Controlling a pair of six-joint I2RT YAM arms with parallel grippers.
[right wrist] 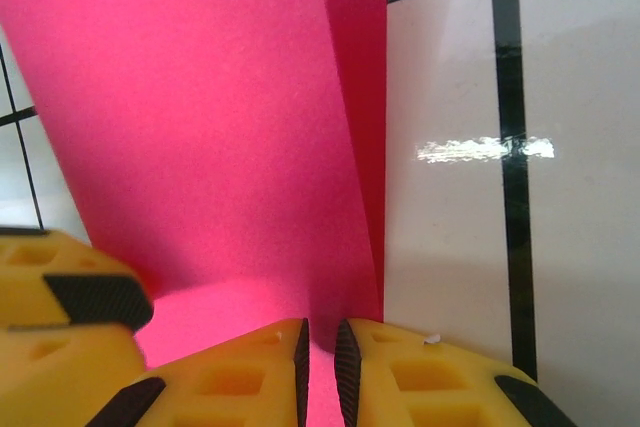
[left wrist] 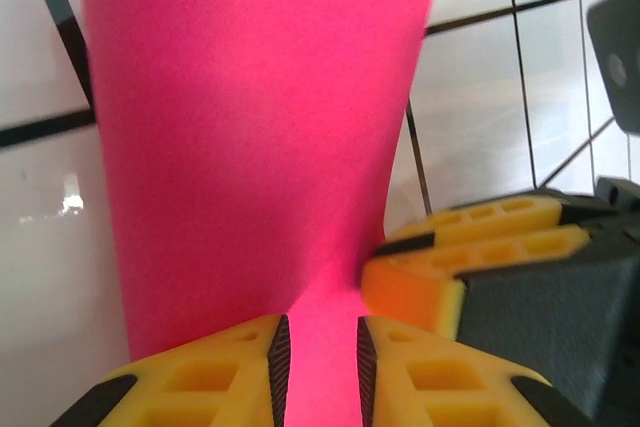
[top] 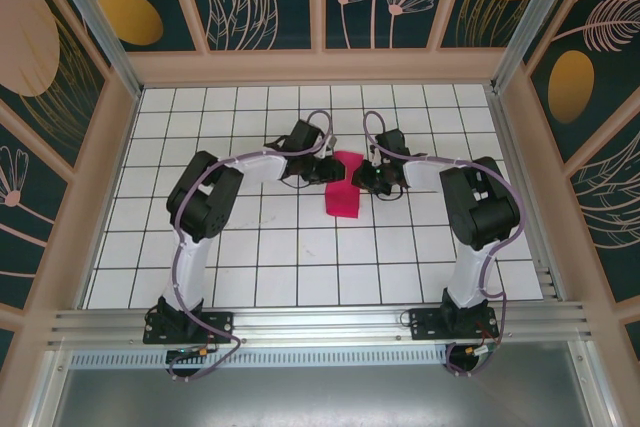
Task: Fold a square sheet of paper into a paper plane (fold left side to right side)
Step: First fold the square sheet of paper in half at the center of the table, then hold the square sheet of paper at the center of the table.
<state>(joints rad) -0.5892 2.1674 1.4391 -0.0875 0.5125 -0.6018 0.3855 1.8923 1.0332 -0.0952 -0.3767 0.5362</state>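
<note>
The magenta-pink sheet of paper (top: 342,197) lies folded over and bent on the white tiles at the middle of the table. My left gripper (top: 325,169) meets it from the left and my right gripper (top: 362,179) from the right, both near the middle of its length. In the left wrist view the paper (left wrist: 240,147) rises ahead and fills the gap of the left gripper (left wrist: 321,357), whose jaws stand a little apart. The right gripper's yellow fingers (left wrist: 470,247) sit close beside. In the right wrist view the paper's (right wrist: 200,127) folded edge runs into the right gripper (right wrist: 322,362), whose jaws are nearly together on it.
The white tiled floor (top: 300,267) is ringed by wooden walls (top: 320,67). An aluminium rail (top: 320,322) with both arm bases runs along the near edge. The left gripper's finger (right wrist: 50,317) reaches in at the lower left of the right wrist view.
</note>
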